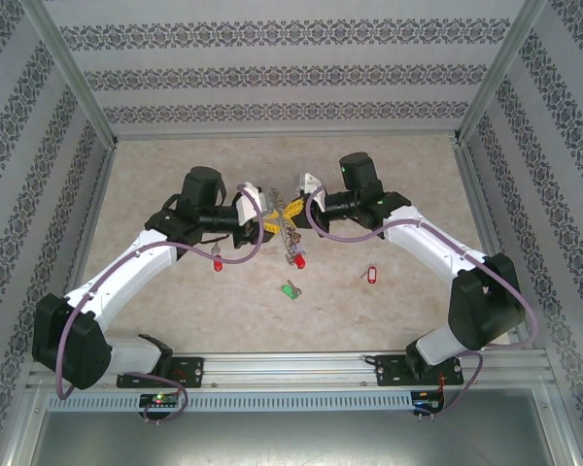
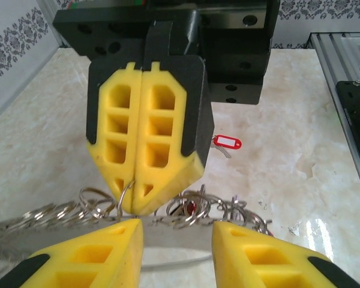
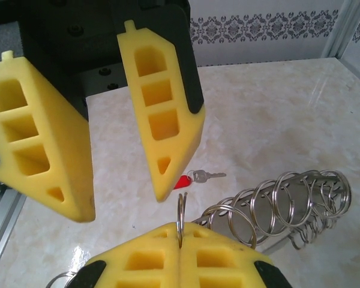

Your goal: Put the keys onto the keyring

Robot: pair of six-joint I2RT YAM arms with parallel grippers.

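Keyring pinched in right gripper; left gripper opposite, jaws apart.

From the top camera I can't fully read the keyring: it is tiny between the grippers, too small for me to pick out single rings, though a red tag is visible at its lower end. In the left wrist view the left hand is cut off by the bottom edge. The keyring's left end blurs and runs off the frame there. A red bit sits mostly buried behind the rings, and I can't tell what it is. In the right wrist view the right hand is cropped at the bottom. One ring's lower arc vanishes between its pressed-together fingers, and a left finger covers part of the red tag on the key.
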